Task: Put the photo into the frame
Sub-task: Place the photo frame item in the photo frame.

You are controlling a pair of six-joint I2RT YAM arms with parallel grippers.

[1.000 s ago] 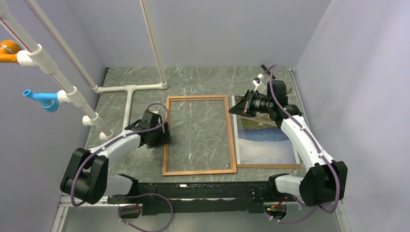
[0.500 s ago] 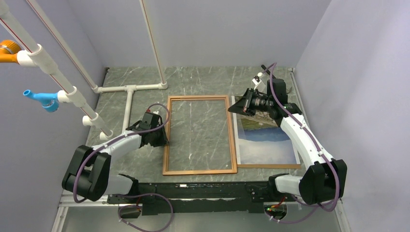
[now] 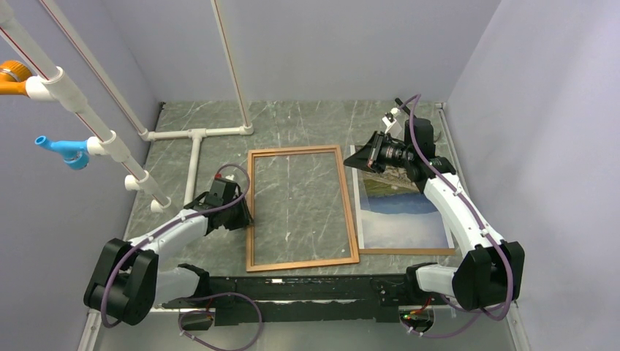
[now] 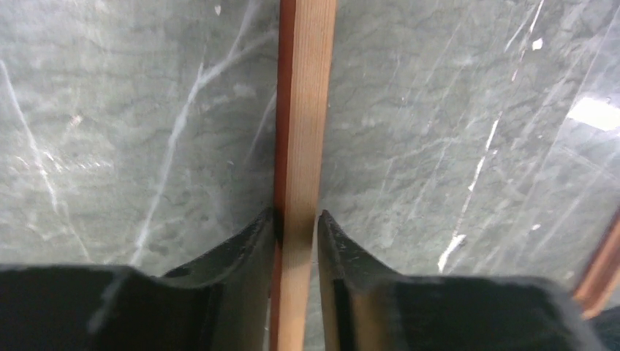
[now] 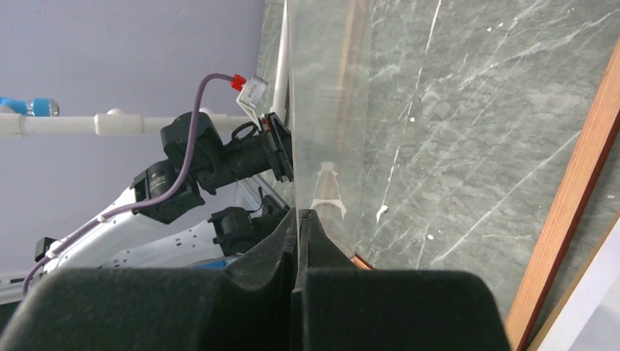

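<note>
The left gripper (image 4: 296, 218) pinches the left rail of the frame (image 3: 302, 262), likely to steady it, while the right gripper (image 5: 300, 216) is closed on a clear pane (image 5: 322, 95) at the frame's upper-right corner; the photo (image 3: 404, 212) lies face-up just right, not yet inside.

Grey-green marble tabletop (image 3: 307, 121), pale lilac walls (image 3: 343, 44), white plastic pipes (image 3: 196, 134), blue fitting (image 3: 64, 150), orange fitting (image 3: 13, 79)

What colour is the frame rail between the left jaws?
Reddish-brown wood, lighter tan on top; the frame shows best in the left wrist view.
</note>
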